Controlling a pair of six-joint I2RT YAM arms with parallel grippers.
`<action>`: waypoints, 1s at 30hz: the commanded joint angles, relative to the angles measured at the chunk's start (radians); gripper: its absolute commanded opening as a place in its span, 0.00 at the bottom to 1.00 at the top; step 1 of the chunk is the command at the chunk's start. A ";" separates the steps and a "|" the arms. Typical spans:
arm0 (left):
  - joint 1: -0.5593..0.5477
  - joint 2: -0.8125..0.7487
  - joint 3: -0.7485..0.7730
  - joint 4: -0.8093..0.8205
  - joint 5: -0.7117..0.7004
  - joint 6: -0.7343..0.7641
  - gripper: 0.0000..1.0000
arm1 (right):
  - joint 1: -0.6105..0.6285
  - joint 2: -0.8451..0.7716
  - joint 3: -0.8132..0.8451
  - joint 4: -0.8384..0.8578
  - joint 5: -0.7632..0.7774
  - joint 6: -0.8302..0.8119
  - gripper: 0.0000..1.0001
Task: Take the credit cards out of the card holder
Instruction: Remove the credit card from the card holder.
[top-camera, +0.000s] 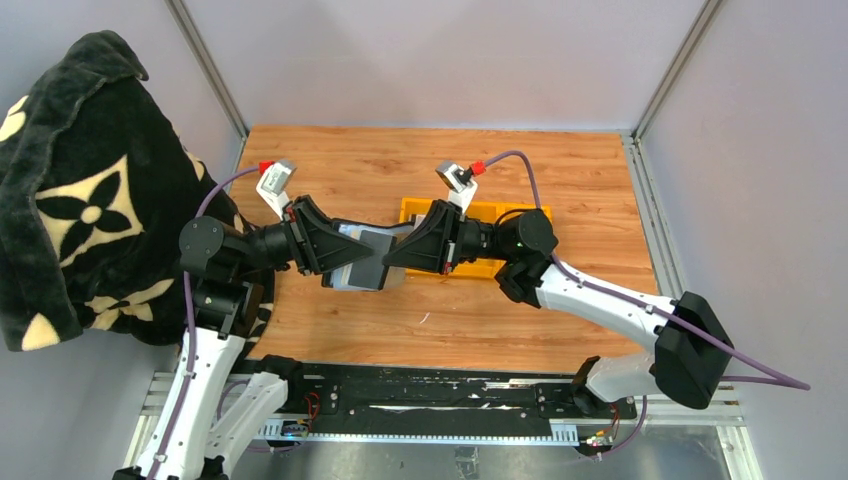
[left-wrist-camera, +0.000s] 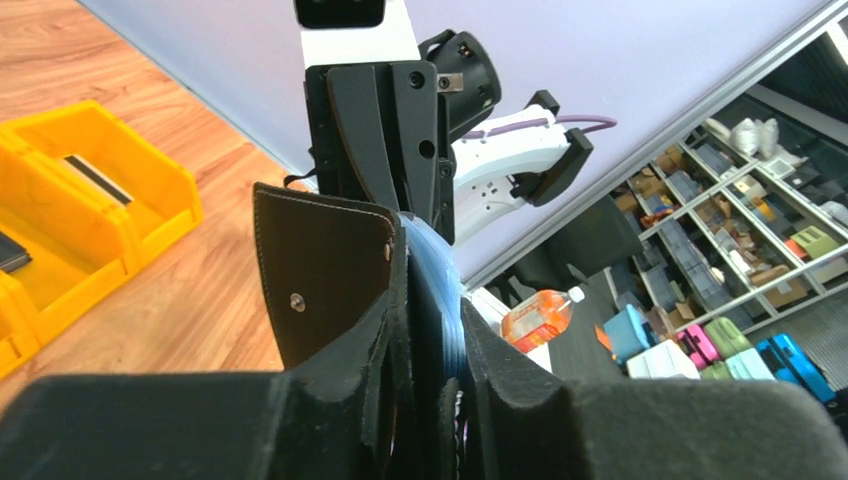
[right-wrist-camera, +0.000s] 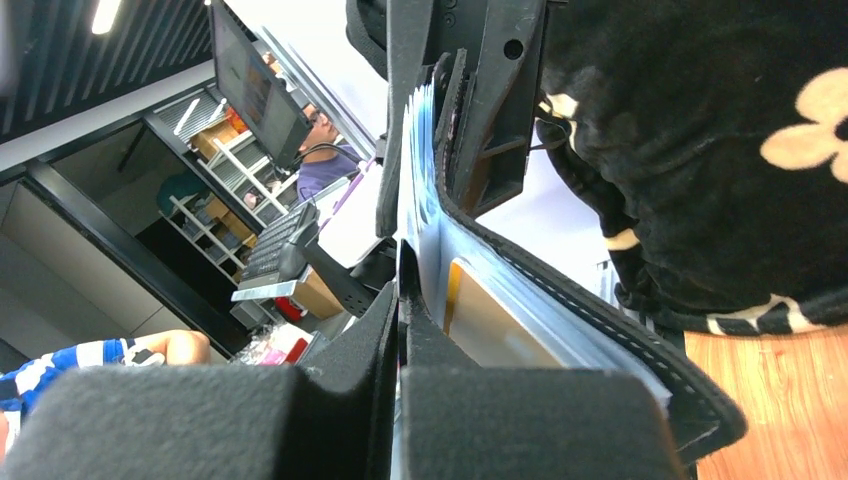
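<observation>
Right wrist: credit cards (right-wrist-camera: 425, 205) are pinched by right gripper (right-wrist-camera: 400, 305); card holder (right-wrist-camera: 600, 310) is squeezed by left gripper (left-wrist-camera: 432, 350) straight ahead; a pull-out is needed next.

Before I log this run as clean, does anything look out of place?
Yes: a black blanket with cream flowers is heaped right beside the left arm. It looks foreign here and might snag.

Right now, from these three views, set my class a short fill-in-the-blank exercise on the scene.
The bin behind the arms is ___.
The card holder sits clamped in the ___ arm's jaws.
The blanket is black with cream ___.
The table has a ___ top.
Missing words: yellow, left, flowers, wooden.
</observation>
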 joint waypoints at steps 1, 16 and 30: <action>-0.005 0.001 -0.004 0.117 0.018 -0.095 0.23 | 0.006 -0.024 -0.039 0.174 0.004 0.047 0.00; -0.005 -0.007 -0.009 0.143 0.019 -0.098 0.00 | -0.031 -0.075 -0.118 0.126 0.032 0.069 0.00; -0.005 0.053 0.280 -0.712 -0.293 0.864 0.00 | -0.235 -0.213 -0.158 -0.159 -0.049 0.048 0.00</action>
